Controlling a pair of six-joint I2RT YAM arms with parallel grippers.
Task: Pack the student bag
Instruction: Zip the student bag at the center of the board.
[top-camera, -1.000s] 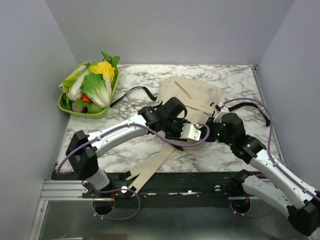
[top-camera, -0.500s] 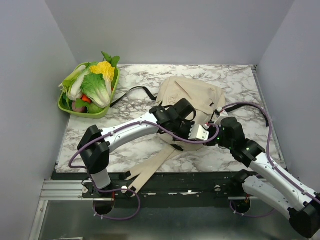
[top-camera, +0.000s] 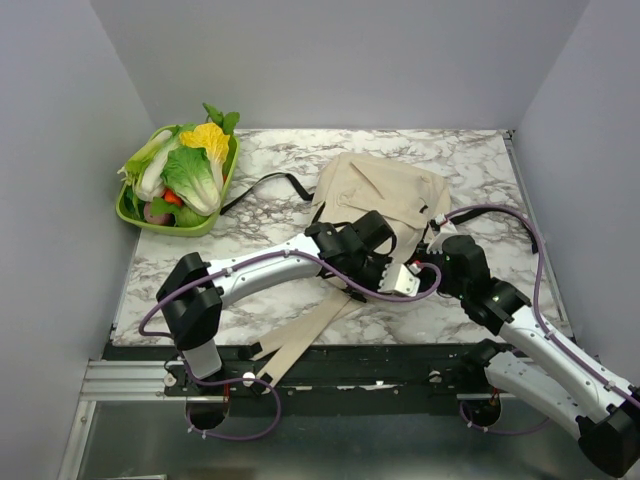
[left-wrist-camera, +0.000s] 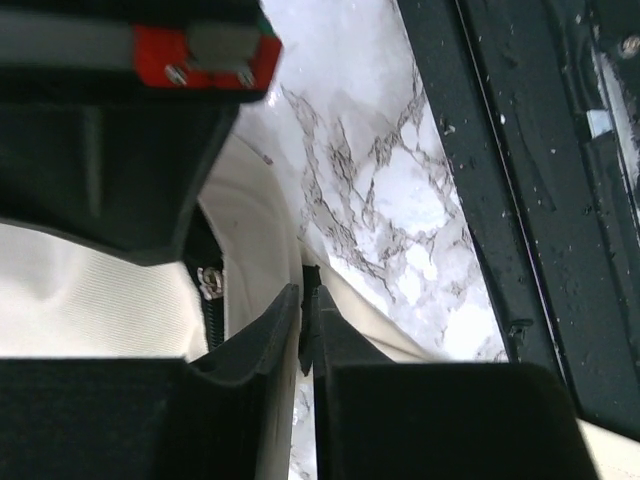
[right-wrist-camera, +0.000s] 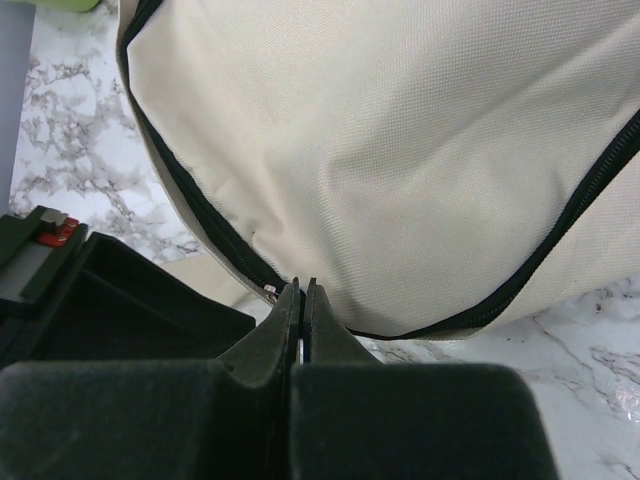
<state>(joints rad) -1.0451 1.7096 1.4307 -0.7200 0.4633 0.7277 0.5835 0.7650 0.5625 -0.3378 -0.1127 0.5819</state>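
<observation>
Firstly, student bag: beige cloth, black zipper trim, lay rumpled; left gripper stood narrow, right gripper pressed closed beside trim.

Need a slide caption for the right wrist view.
Right gripper shut at the student bag's black zipper, marble table beneath.

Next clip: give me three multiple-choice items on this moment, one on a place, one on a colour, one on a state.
1. Where does the green tray stand? A) the table's far left corner B) its near right corner C) between the arms' bases
2. What colour is the student bag's zipper trim? A) red B) black C) green
3. How do the right tool's jaws stand? A) wide open B) shut C) out of view
1 A: the top view shows it far left. 2 B: a black line edges beige cloth. 3 B: the fingers press together.
</observation>
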